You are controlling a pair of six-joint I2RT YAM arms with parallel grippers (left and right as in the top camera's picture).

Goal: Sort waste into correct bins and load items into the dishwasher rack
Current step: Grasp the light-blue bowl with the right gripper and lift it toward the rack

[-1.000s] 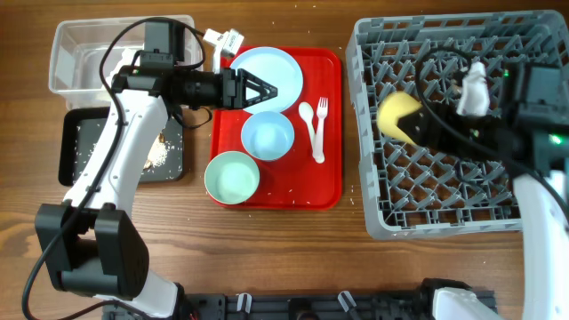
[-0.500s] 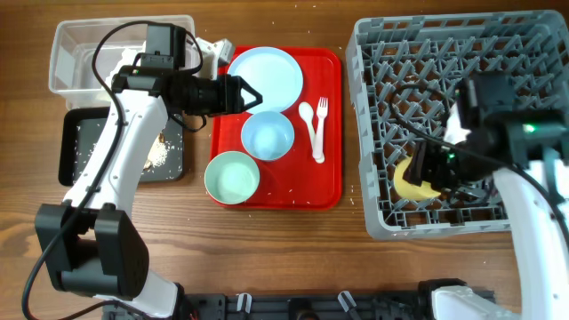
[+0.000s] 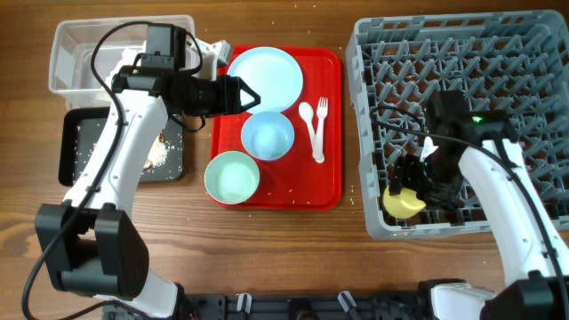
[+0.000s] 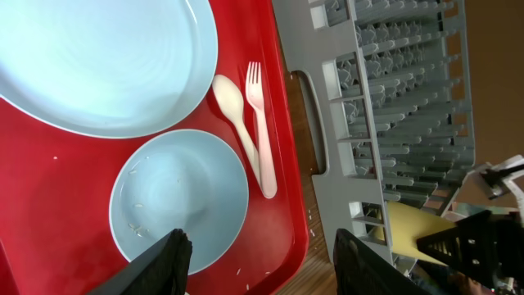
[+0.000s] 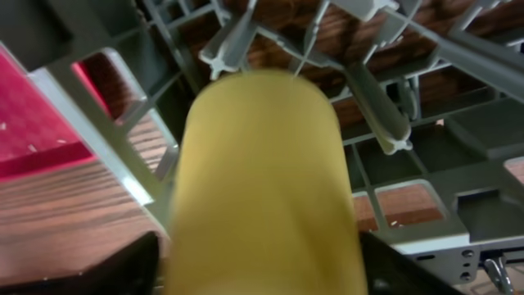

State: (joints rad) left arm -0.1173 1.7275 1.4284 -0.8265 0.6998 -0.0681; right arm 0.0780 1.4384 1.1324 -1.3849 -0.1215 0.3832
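Wooden tabletop [image 3: 267, 258], overhead view, stock by size.

1. Dishwasher rack [image 3: 533, 53]: grey peg crate, at 3 o'clock. Holds one item only, the yellow cup, in its 7 o'clock corner.
2. Red tray [image 3: 293, 188]: centre. Carries the plate, two bowls, fork and spoon.
3. Clear tub [image 3: 80, 53]: at 10 o'clock. Contents too faint to tell; something white and crumpled sits at its 3 o'clock edge, half hidden by the arm.
4. Black tray [image 3: 71, 151]: at 9 o'clock. Holds white crumbs [image 3: 156, 157] and a few brown scraps [image 3: 161, 138].
5. Plate [image 3: 267, 76]: at the red tray's 12 o'clock. Judged stiff, thin and smooth; best pinched at the rim.
6. Blue bowl [image 3: 267, 136], tray centre, with a few white crumbs inside; green bowl [image 3: 232, 176] at 7 o'clock, looks clean. Both probably light and rigid; take by the rim wall.
7. Yellow cup [image 3: 402, 204]: just released by the right hand [image 3: 411, 188], among the pegs. Likely light, hard and slick, so it may roll if left on its side.
8. Fork [image 3: 321, 129] and spoon [image 3: 308, 114]: side by side at the tray's 3 o'clock. Flat, flimsy, awkward to lift.

Left hand [image 3: 249, 96]: fingers spread wide, empty, over the gap between plate and blue bowl.
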